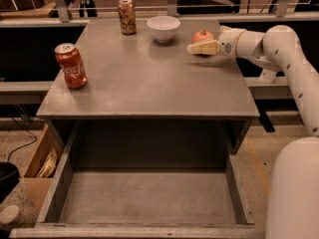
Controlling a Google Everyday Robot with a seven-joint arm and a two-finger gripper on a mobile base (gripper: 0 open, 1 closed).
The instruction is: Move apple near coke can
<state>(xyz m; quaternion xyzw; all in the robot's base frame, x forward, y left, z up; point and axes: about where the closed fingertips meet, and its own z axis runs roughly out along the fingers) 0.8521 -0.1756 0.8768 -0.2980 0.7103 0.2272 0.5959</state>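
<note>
The apple [203, 35] is small, round and red-orange, and sits at the far right of the grey table top [149, 78]. My gripper [195, 47] reaches in from the right at the apple's near side and covers its lower part. The apple is not held and still rests on the table. The coke can [71, 65], red with white script and a silver top, stands upright near the table's left edge, far from the apple.
A white bowl [163, 28] stands just left of the apple. A tan-and-brown patterned can [127, 16] stands at the back, left of the bowl. An open drawer [149, 198] juts out below the table front. A cardboard box [41, 166] sits on the floor at the left.
</note>
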